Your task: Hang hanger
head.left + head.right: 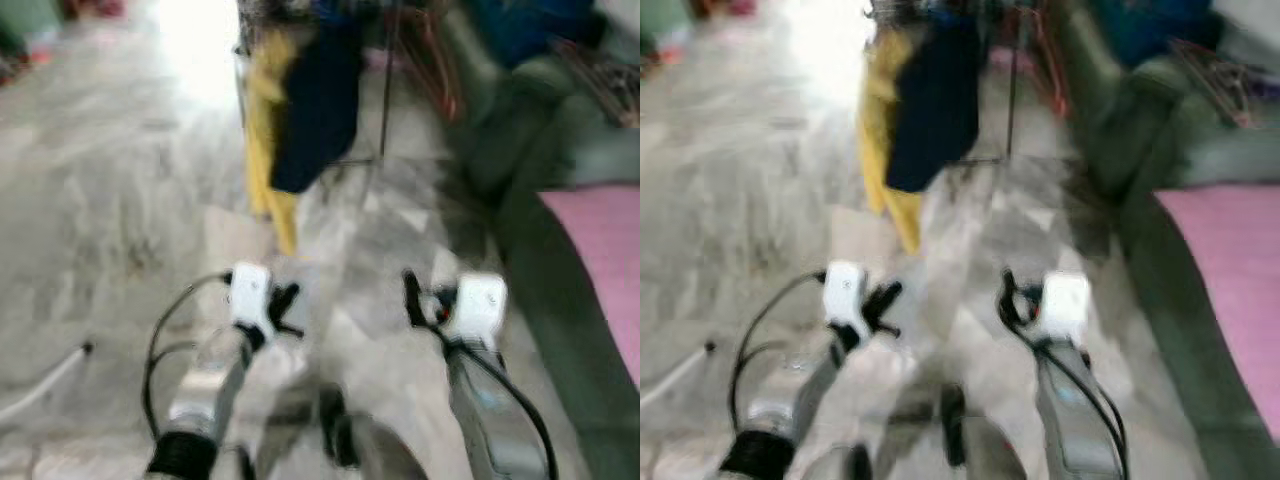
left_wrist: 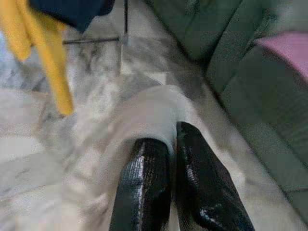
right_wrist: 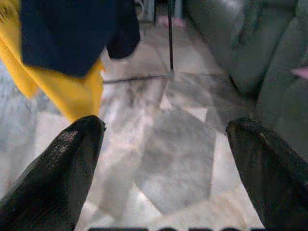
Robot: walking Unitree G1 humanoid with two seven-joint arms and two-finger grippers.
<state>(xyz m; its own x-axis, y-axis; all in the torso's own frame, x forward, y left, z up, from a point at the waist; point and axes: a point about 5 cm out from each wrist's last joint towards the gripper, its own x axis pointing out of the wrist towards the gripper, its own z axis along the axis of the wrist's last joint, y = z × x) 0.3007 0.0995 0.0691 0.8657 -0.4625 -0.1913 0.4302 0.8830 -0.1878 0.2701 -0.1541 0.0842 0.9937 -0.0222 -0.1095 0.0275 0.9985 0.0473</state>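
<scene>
Approach step, judged from the blur in the head views: robot walking over the pale marble-pattern floor toward a thin black metal clothes rack ahead. On the rack hang a dark navy garment and a long yellow cloth garment, navy overlapping the yellow.

Left gripper held forward at waist height, jaws clenched on a pale grey-white cloth item draped over the fingertips. The hanger itself cannot be made out; possibly inside that cloth, too blurred to tell. Red wire-like things at the rack's top right may be hangers, unclear.

Right gripper held forward beside the left, jaws released and spread wide, nothing between them.

Dark green sofa on the robot's right, pink flat cover near it.

Next move likely calls for closing in on the rack, stopping, then raising the left arm to the rail.

No brands, labels or readable writing.
</scene>
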